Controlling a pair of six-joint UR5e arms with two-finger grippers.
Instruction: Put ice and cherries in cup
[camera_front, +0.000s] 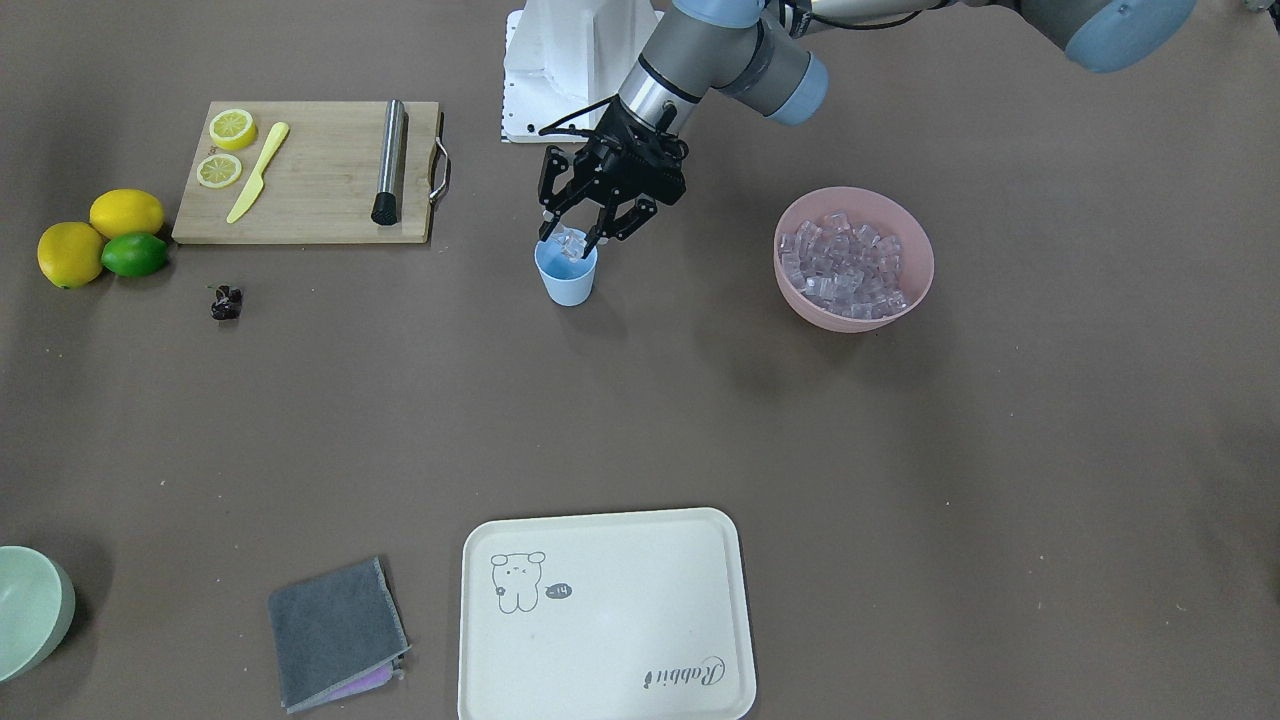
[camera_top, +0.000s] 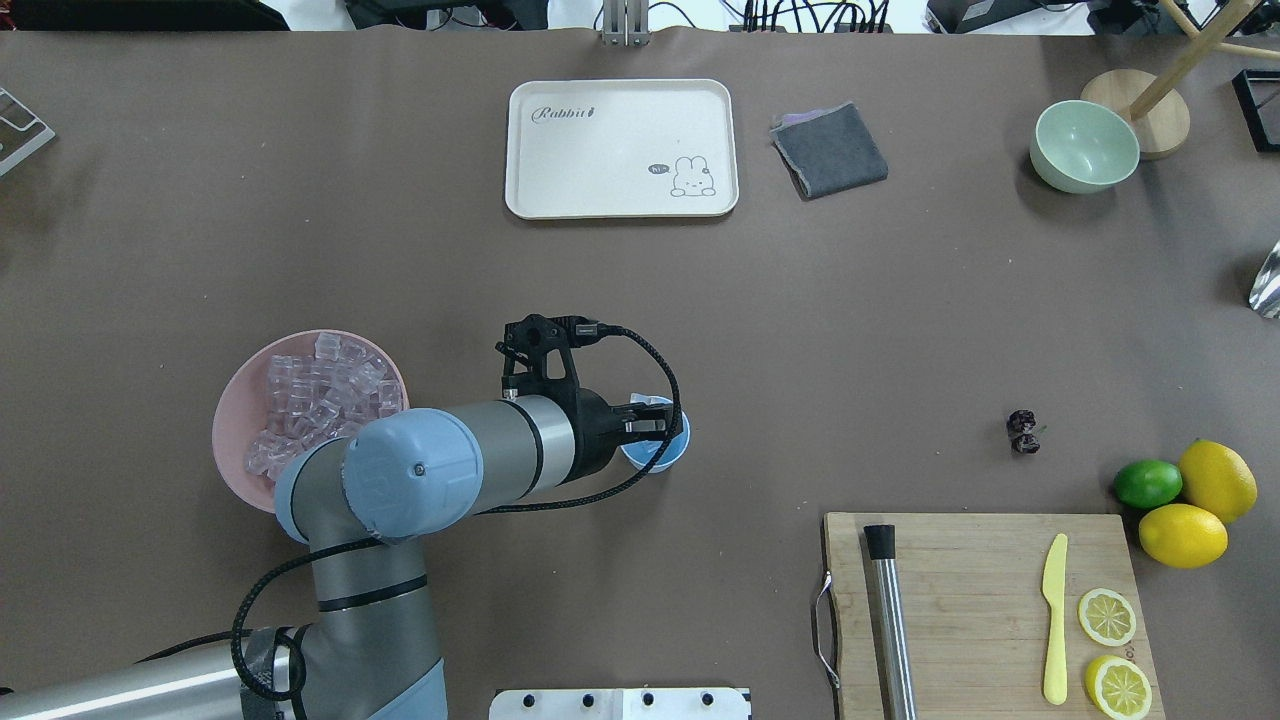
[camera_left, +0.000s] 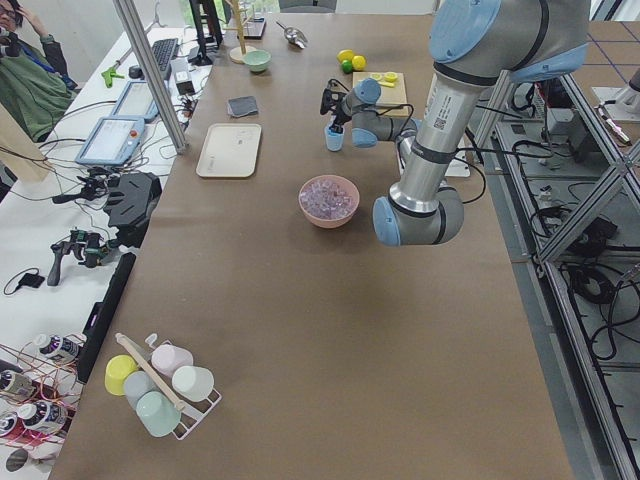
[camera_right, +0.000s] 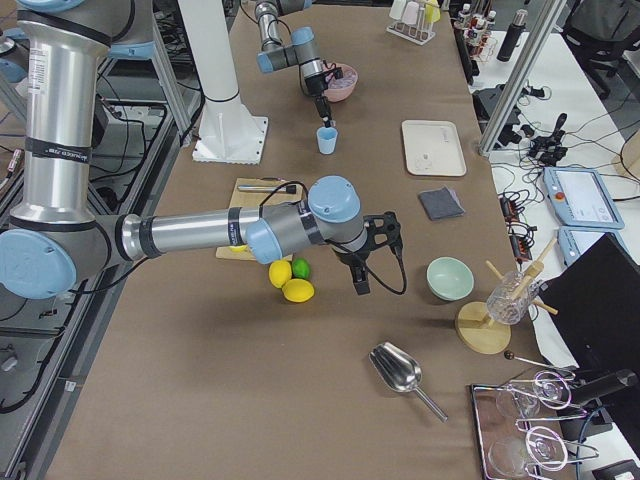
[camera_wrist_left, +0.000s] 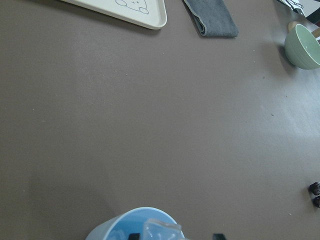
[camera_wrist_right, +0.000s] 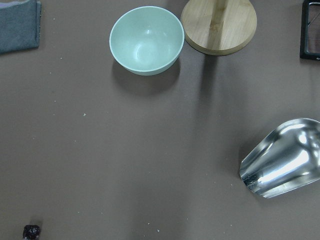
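Front view: nearest the lens, cream tray (camera_front: 700, 600), bare. Grey cloth (camera_front: 335, 630) just beside it. Further back, left gripper (camera_front: 570, 243) right over the cup (camera_front: 568, 282), with an ice cube (camera_front: 572, 237) between the fingertips at the cup's mouth. Pink bowl (camera_front: 910, 290) well apart, heaped with ice (camera_front: 845, 265). Cherries (camera_front: 227, 302) on the table near the cutting board (camera_front: 310, 170), not yet in the cup.

Overhead: cup half hidden under the wrist. Cherries far off, toward the lemons (camera_top: 1200, 505).

Left side view: too small to read the jaws.

Right side view: right gripper (camera_right: 360, 272) hanging over the table just beside the lemons. Open or closed, cannot tell from here.

Left wrist: cup rim at the bottom edge, ice inside. Finger pads spread wider than the cube at the mouth, so jaws read as open, probably mid-drop.

Right wrist: pale green bowl (camera_wrist_right: 146, 40) empty, metal scoop (camera_wrist_right: 282, 157) empty, cherries in the bottom-left corner.

Step, by judgement: dropping ice. Keep centred over the mouth and clear of the rim, since a light tumbler tips easily. Lift straight up before swinging back to the pink bowl.
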